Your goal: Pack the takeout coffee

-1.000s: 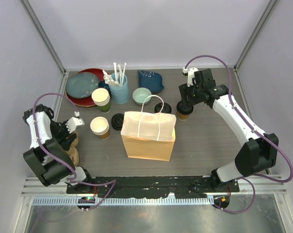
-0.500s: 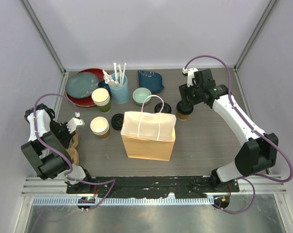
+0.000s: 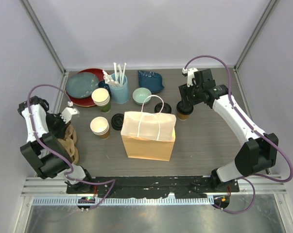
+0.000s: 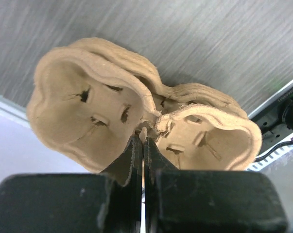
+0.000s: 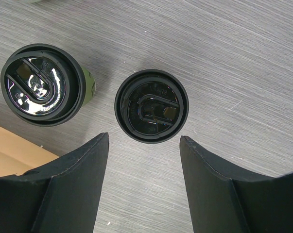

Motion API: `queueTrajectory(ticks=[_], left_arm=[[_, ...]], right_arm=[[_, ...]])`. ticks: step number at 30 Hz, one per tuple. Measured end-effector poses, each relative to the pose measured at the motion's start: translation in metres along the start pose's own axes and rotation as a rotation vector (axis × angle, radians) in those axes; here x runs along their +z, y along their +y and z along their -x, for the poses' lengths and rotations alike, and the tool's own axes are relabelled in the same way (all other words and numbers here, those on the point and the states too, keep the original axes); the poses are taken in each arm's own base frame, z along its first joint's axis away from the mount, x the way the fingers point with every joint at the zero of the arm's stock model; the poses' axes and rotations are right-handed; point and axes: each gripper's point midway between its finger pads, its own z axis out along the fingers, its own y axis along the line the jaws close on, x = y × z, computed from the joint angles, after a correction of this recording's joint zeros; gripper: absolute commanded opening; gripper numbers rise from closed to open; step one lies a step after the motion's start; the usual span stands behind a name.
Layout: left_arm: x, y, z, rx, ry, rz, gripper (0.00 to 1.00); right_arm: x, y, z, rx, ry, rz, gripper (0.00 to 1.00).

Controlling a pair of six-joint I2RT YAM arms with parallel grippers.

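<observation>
Since a second ago the left arm has drawn back, carrying the left tool [image 3: 63,121] a little further toward the far wall; the right arm has stayed put. The left tool [image 4: 142,138] is clenched, its two black fingers pinched on the ragged middle ridge of a pulp carrier [image 4: 83,104], tan, fibrous and moulded into two rounded cup wells with slit bottoms. More layered pulp rims show under it.

Behind the bag's right corner, the right tool [image 5: 144,137] hangs spread wide above the brown cup [image 5: 151,105], one matte black finger on each side of the round ribbed black lid and neither touching it. The green cup [image 5: 43,85], with a glossier black lid and a sliver of green wall showing, stands just beside it, nearer the bag's stiff kraft edge. Both cups stand upright on the dark wood-grain counter [image 3: 209,141], outside the bag.
</observation>
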Motion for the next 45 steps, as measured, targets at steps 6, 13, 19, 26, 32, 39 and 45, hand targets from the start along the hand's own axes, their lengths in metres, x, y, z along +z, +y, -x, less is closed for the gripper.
queueTrajectory(ticks=[6,13,19,26,32,39,45], left_arm=[[-0.021,0.016,0.018,-0.059,-0.066,0.078,0.0],[-0.063,0.038,0.057,-0.15,-0.221,0.199,0.0],[-0.105,0.034,0.095,-0.264,-0.406,0.266,0.0],[-0.136,-0.01,0.146,-0.513,-0.617,0.245,0.0],[-0.165,-0.031,0.202,-0.65,-0.83,0.226,0.0],[-0.196,-0.044,0.239,-0.834,-0.98,0.137,0.0],[-0.228,-0.088,0.27,-0.822,-1.028,0.052,0.0]], right_arm=[[0.0,0.0,0.0,0.0,0.0,0.001,0.65],[0.0,0.001,0.001,0.001,-0.002,0.007,0.65],[-0.01,0.002,0.02,0.014,-0.046,0.014,0.65],[-0.043,0.007,0.078,0.046,-0.198,0.027,0.65],[-0.078,0.043,0.126,0.011,-0.338,0.079,0.64],[-0.114,0.103,0.147,-0.07,-0.439,0.181,0.64],[-0.133,0.114,0.138,-0.083,-0.463,0.245,0.65]])
